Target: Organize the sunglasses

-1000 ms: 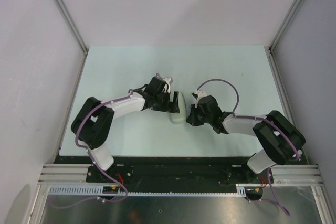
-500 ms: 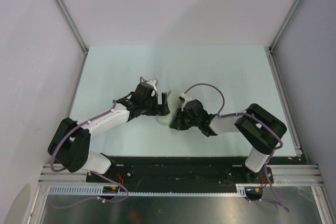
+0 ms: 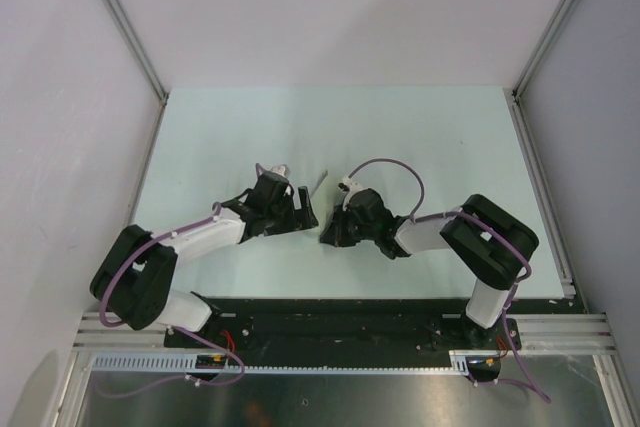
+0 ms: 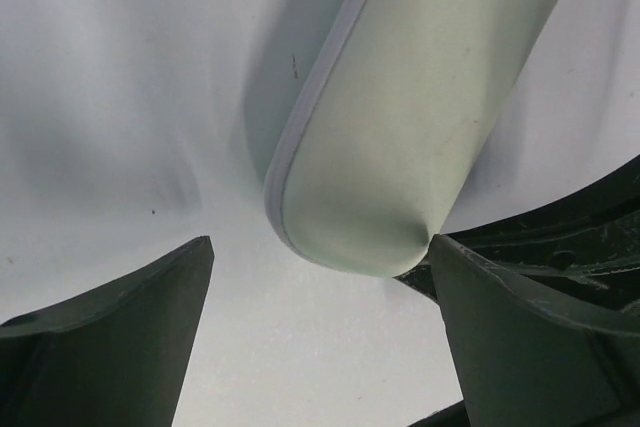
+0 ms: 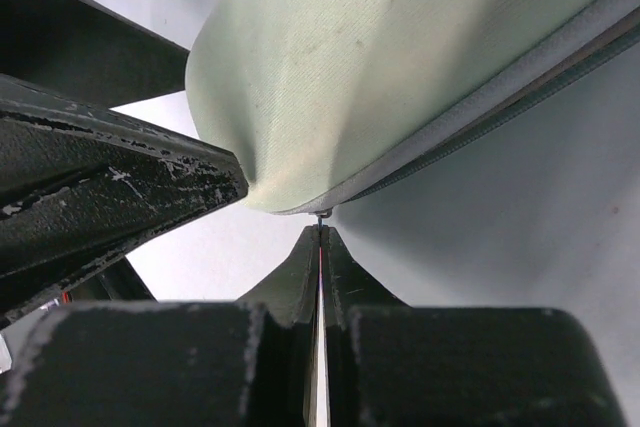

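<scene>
Rounded end of oblong beige zipped case (image 4: 420,97) sits between fingers of left claw (image 4: 320,242), which are apart, one touching. Long axis runs away from that claw. At same end, right claw (image 5: 321,232) pinched together on small metal zip tab (image 5: 320,216). No sunglasses visible; presumably inside case.

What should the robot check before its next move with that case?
1. Is the left gripper open around the case? Ok.
2. Do both its fingers touch the case? Not ok: one finger touches the case's end, and the other is apart.
3. Is the right gripper shut on the zip tab? Ok, it seems.
4. Is the case open? Not ok: its seam looks shut.
5. Where are the sunglasses? Cannot tell: no view shows them.
</scene>
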Robot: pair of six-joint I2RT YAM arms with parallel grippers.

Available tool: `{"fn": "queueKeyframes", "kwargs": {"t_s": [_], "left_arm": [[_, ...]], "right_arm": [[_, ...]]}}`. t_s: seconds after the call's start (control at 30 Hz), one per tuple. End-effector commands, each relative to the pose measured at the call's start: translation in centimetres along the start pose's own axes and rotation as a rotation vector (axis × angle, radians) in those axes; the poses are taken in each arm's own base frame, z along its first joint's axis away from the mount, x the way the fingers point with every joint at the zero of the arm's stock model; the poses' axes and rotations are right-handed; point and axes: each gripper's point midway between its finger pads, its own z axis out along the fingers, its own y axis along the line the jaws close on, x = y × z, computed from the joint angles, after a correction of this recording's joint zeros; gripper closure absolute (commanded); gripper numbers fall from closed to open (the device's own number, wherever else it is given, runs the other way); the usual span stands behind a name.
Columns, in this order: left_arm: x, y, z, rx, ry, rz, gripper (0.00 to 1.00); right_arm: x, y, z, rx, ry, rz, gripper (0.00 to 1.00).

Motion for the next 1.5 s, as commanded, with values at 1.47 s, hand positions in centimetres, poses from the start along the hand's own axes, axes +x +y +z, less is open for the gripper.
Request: {"fn": "queueKeyframes", "kwargs": {"t_s": [1.47], "left_arm": [[5.7, 3.3, 3.4, -0.079, 0.157, -0.159, 0.40]], "right_arm": [[-9.9, -8.2, -2.0, 0.288, -0.134, -0.155, 1.00]]}}
